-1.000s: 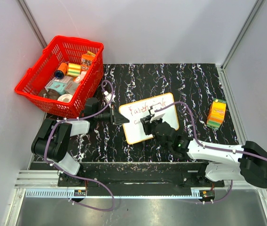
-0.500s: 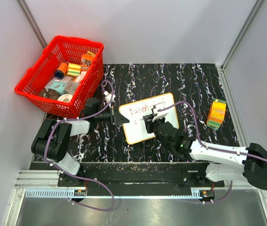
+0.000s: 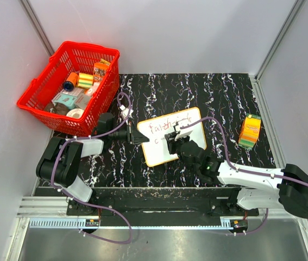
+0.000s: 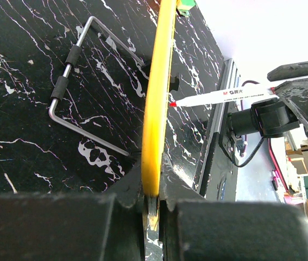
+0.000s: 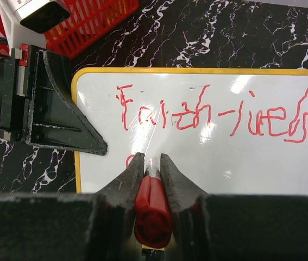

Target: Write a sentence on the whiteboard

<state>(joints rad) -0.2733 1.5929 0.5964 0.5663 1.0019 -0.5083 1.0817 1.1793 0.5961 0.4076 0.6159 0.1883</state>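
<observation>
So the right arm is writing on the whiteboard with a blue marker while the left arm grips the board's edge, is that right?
Not quite: the marker is red, like the lettering, as the right wrist view shows. The right gripper does hold it to the whiteboard while the left gripper clamps the edge.

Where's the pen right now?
In the right wrist view, the red marker sits clamped in the right gripper, its tip at the whiteboard under the sentence, near the left gripper.

top view high, looks down — wrist views close, share whiteboard [image 5: 235,163].
</observation>
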